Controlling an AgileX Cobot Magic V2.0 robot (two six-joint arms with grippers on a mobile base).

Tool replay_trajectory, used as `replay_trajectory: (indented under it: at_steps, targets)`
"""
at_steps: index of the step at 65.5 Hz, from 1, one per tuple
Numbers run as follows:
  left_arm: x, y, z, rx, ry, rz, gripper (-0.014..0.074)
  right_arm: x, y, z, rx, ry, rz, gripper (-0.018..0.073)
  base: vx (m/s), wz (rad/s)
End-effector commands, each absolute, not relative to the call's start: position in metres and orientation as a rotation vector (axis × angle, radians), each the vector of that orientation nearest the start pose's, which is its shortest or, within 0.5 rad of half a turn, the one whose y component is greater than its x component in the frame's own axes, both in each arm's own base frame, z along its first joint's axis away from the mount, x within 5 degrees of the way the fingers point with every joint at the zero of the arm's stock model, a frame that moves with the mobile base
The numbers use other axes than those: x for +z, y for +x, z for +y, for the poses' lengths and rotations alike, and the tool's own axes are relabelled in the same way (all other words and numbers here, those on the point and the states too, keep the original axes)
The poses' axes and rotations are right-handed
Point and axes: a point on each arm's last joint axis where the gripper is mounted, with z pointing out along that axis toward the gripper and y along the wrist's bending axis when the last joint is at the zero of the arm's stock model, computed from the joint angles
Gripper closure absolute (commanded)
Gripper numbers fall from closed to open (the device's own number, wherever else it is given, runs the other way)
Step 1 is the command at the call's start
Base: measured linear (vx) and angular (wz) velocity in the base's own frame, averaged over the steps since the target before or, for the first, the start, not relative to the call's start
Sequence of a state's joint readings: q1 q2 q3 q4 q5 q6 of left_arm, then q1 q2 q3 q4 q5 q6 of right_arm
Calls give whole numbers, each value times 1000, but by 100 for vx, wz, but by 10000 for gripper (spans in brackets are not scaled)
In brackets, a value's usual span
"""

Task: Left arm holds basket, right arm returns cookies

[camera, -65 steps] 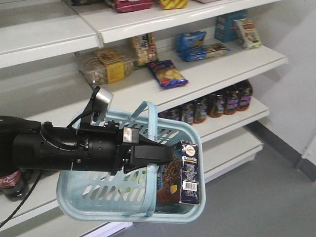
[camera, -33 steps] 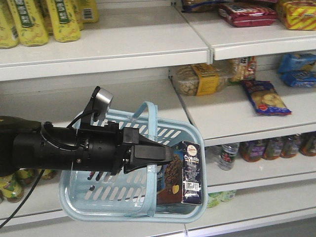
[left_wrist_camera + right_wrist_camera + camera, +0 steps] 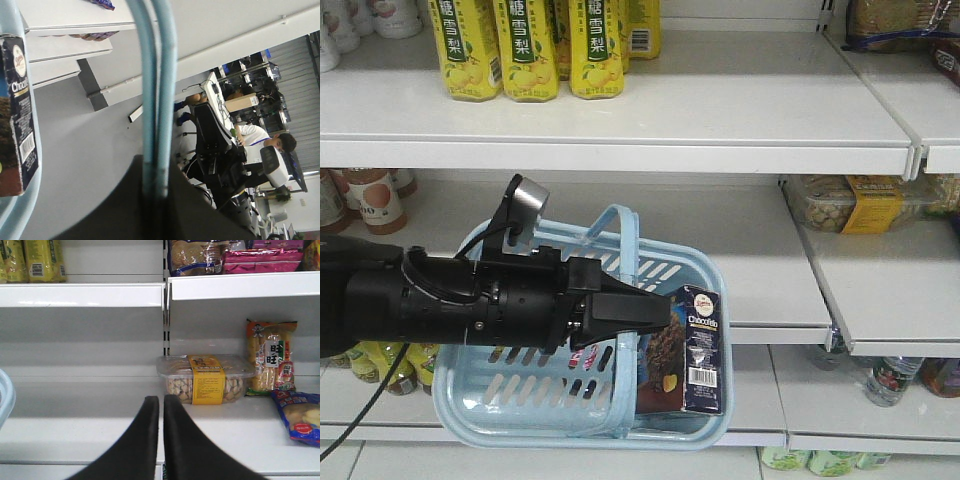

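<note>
In the front view my left arm (image 3: 440, 305) reaches in from the left, and the left gripper (image 3: 665, 312) is shut on the two hoop handles (image 3: 628, 240) of the light blue basket (image 3: 570, 435). The basket hangs in front of the shelves. The dark navy cookies box (image 3: 700, 350) stands upright in its right end. The left wrist view shows the handles (image 3: 155, 75) pinched at the left gripper (image 3: 156, 165), with the cookies (image 3: 17, 115) at the left edge. My right gripper (image 3: 161, 399) is shut on nothing, facing a shelf. A bit of basket rim (image 3: 6, 395) shows to its left.
Yellow drink bottles (image 3: 525, 45) stand on the upper shelf. A clear snack tub with a yellow label (image 3: 205, 380) and snack bags (image 3: 272, 357) lie on the shelf ahead of the right gripper. Some bottles stand on the lower shelf. A seated person (image 3: 267, 142) is behind.
The view has swung left along the shelves, so the snack packs slid off to the right and the yellow bottles came in. The left gripper's hold on the basket is unchanged.
</note>
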State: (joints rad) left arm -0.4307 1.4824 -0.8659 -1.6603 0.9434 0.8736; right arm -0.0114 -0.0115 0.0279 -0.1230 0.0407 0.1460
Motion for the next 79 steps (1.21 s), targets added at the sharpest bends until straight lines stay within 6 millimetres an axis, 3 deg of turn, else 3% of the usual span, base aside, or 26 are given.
replay_trajectory:
  at_steps: [1, 79]
  targets:
    - [312, 229, -190, -1830, 252, 2048, 599, 202, 56, 0, 3, 11, 1474, 568, 8, 15]
    - [312, 229, -190, -1830, 252, 2048, 599, 202, 56, 0, 3, 11, 1475, 568, 6, 1]
